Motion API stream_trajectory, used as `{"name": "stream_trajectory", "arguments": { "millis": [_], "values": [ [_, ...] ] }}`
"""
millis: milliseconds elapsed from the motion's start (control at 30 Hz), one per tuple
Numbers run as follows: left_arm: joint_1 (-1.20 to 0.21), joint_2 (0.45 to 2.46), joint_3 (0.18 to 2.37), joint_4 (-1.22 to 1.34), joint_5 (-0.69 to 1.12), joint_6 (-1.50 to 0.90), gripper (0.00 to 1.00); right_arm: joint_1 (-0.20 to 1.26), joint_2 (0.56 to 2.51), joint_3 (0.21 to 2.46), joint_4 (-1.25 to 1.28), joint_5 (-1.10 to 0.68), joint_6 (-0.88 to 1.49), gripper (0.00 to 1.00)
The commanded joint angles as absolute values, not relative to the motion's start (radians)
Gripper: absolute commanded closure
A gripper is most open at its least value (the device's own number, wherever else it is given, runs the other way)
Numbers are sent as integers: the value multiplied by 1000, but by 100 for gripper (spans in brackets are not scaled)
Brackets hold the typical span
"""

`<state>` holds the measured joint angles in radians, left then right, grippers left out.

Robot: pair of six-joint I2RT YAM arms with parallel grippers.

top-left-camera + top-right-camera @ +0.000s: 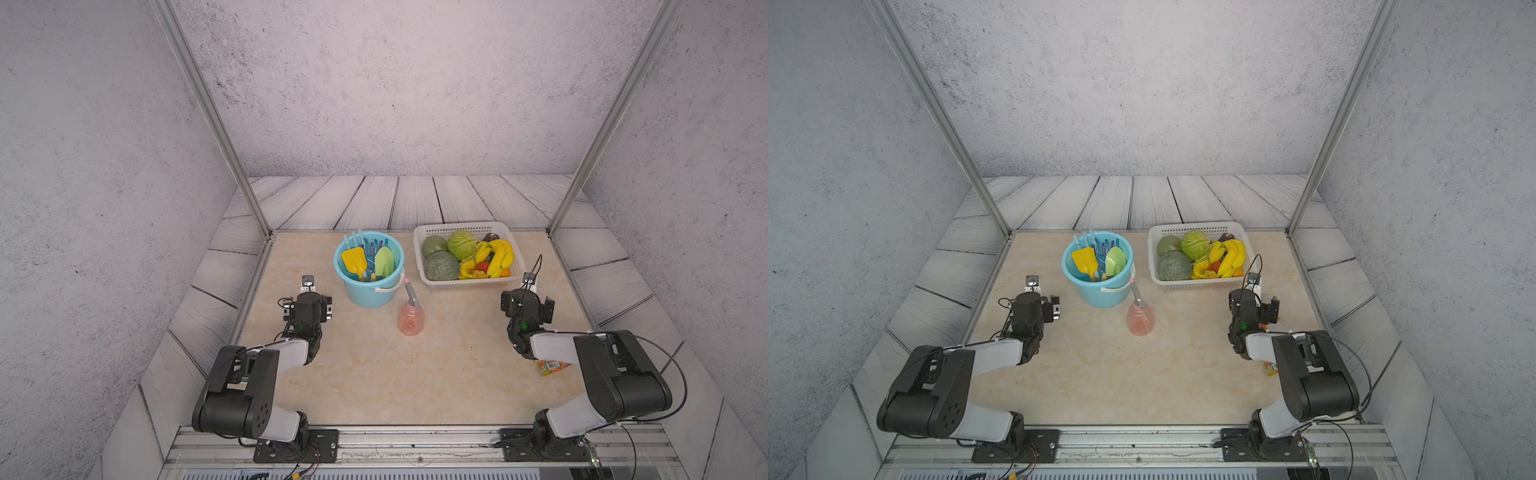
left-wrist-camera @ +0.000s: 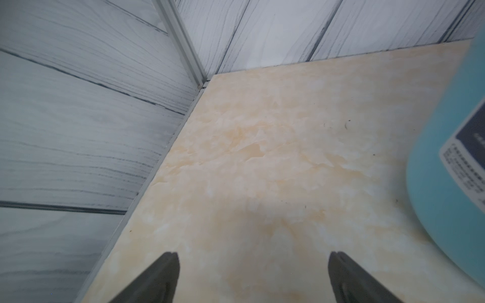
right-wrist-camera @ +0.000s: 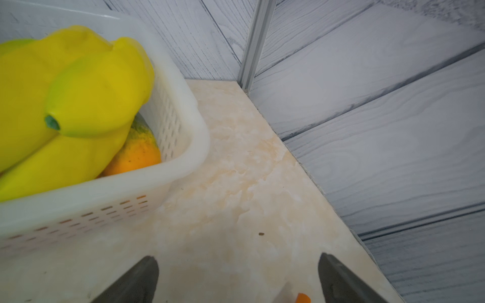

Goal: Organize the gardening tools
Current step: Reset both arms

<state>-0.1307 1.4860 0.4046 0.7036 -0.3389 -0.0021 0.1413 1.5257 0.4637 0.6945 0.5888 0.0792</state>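
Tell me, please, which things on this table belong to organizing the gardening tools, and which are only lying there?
For the job: yellow shovel, green trowel, light-blue fork and blue fork, all in the blue bucket; pink spray bottle, standing on the table.

Only lying about: white basket with bananas, cabbage and melon; orange snack packet.

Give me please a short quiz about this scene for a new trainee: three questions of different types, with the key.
1. Multiple choice: where is the yellow shovel? A. in the blue bucket; B. in the white basket; C. flat on the table.
2. True or false: the pink spray bottle stands inside the bucket.
3. Short answer: what does the left gripper hold between its fingers?

Key: 1 A; 2 false; 3 nothing.
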Motion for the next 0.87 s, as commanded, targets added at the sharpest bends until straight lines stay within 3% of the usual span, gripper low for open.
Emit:
{"name": "stream_trajectory", "arguments": {
  "millis": [0, 67, 167, 333, 833],
  "values": [
    [-87, 1542, 431, 840, -281, -4, 6, 63, 1522, 470, 696, 297, 88, 1],
    [-52, 1531, 460, 757, -209, -26, 1, 48, 1586, 401, 938, 246, 55, 1],
    [-52, 1535, 463, 757, -207, -26, 1, 54, 1539, 452, 742, 267, 79, 1],
    [-51, 1536, 462, 762, -207, -27, 1, 62, 1576, 392, 933, 277, 49, 1],
    [-51, 1530, 453, 774, -207, -26, 1, 64, 1573, 408, 896, 280, 54, 1]
  ]
}}
